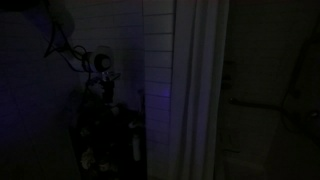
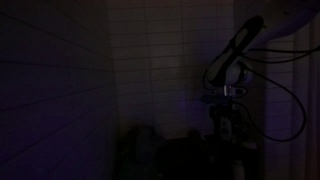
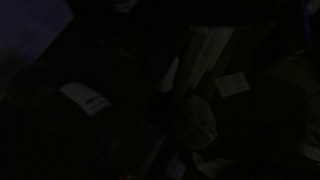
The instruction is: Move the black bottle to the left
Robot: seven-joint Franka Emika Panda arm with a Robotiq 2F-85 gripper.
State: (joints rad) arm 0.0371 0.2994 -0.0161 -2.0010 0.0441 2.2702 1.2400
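Wrist view nearly black: pale labels (image 3: 85,97) on dark shapes, nothing more legible. In both exterior views, arm (image 1: 75,50) (image 2: 235,50) reaching down before tiled wall (image 1: 155,50), gripper (image 1: 101,98) (image 2: 228,120) pointing down over cluster of dark objects (image 1: 100,145). Jaw opening lost in darkness: cannot tell how wide, nor whether anything held. No telling black bottle apart from dark cluster under gripper; exact place relative to gripper unclear. Containers and contents too dim to make out. Beside tiled wall, pale vertical curtain (image 1: 195,90).
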